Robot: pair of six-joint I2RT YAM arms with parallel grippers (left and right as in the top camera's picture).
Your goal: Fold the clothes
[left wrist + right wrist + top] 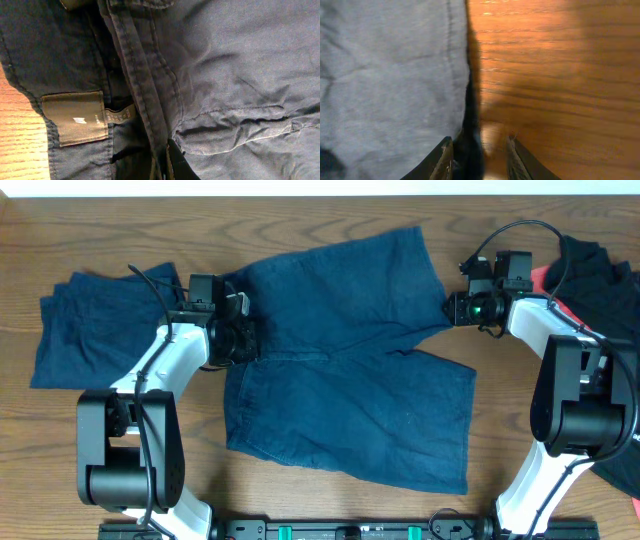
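Observation:
Dark navy shorts (345,370) lie spread flat across the middle of the table, waistband to the left and two wide legs to the right. My left gripper (237,330) sits at the waistband. In the left wrist view it (167,162) is shut on a fold of waistband fabric beside the tan label (75,117). My right gripper (455,308) is at the hem of the far leg. Its jaws (480,142) stand apart, with the dark hem edge (470,145) against the left finger and bare wood showing in the gap.
A folded navy garment (90,325) lies at the left of the wooden table (330,500). A heap of black (600,265) and coral-red (545,280) clothes sits at the right edge, close behind the right arm.

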